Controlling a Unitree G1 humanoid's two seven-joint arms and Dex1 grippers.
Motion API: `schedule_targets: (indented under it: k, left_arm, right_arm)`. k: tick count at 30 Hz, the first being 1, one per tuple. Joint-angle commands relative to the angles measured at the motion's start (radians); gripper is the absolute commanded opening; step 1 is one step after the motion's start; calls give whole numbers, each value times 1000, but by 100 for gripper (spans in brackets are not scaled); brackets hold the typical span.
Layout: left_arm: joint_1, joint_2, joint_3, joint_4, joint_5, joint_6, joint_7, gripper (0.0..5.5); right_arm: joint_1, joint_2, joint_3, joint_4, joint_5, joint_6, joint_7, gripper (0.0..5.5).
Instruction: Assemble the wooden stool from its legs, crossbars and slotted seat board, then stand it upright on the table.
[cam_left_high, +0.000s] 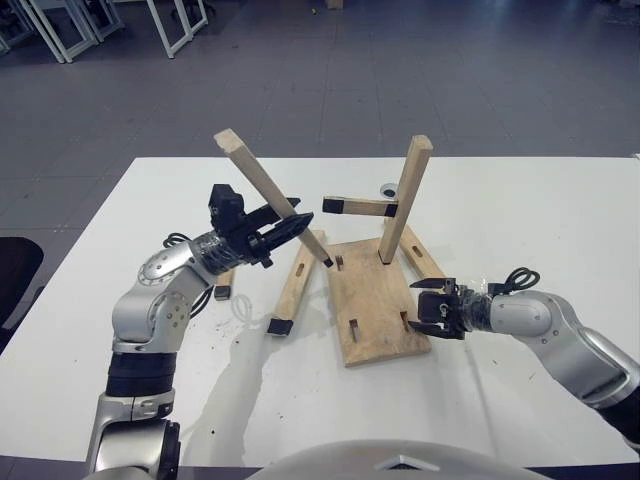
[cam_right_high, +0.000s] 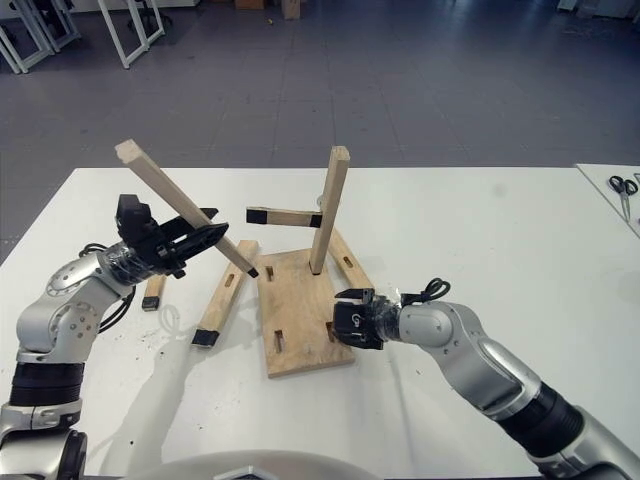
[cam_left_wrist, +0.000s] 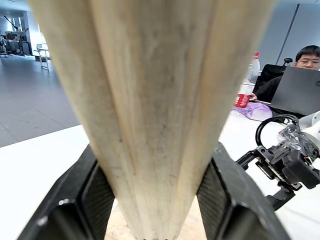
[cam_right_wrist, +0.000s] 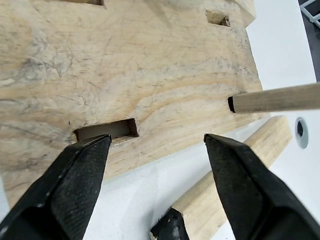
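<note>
The slotted seat board (cam_left_high: 375, 300) lies flat on the white table. One leg (cam_left_high: 405, 200) stands upright in a far slot, with a black-tipped crossbar (cam_left_high: 360, 206) sticking out of it to the left. My left gripper (cam_left_high: 275, 232) is shut on a second leg (cam_left_high: 262, 185), held tilted, its black lower tip just above the board's far-left slot (cam_left_high: 340, 263). My right gripper (cam_left_high: 432, 308) is open at the board's right edge, its fingers (cam_right_wrist: 80, 165) straddling the edge by a near slot (cam_right_wrist: 107, 131) and holding nothing.
A loose leg (cam_left_high: 295, 282) lies left of the board and a short piece (cam_left_high: 225, 285) lies beside my left forearm. Another leg (cam_left_high: 420, 255) lies along the board's far-right side. A round cable hole (cam_left_high: 388, 189) sits in the table behind the upright leg.
</note>
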Motion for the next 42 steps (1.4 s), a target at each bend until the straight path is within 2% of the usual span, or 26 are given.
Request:
schedule_targets:
  k: [1, 13, 28, 36, 42]
  left_arm:
    - [24, -42, -33, 7, 24, -37, -34, 205]
    - [-15, -123, -87, 162, 99, -130, -106, 205]
    - [-152, -162, -128, 482, 225, -220, -180, 205]
    - [-111, -45, -310, 491, 419, -290, -278, 204]
    - [-163, 2, -356, 461, 410, -157, -275, 204]
  right_arm:
    - [21, -72, 1, 60, -83, -126, 59, 345]
    - [106, -122, -79, 129, -147, -340, 131, 345]
    - [112, -66, -103, 140, -201, -360, 151, 345]
    - [125, -42, -120, 121, -212, -342, 157, 345]
    - [129, -20, -126, 113, -224, -334, 162, 345]
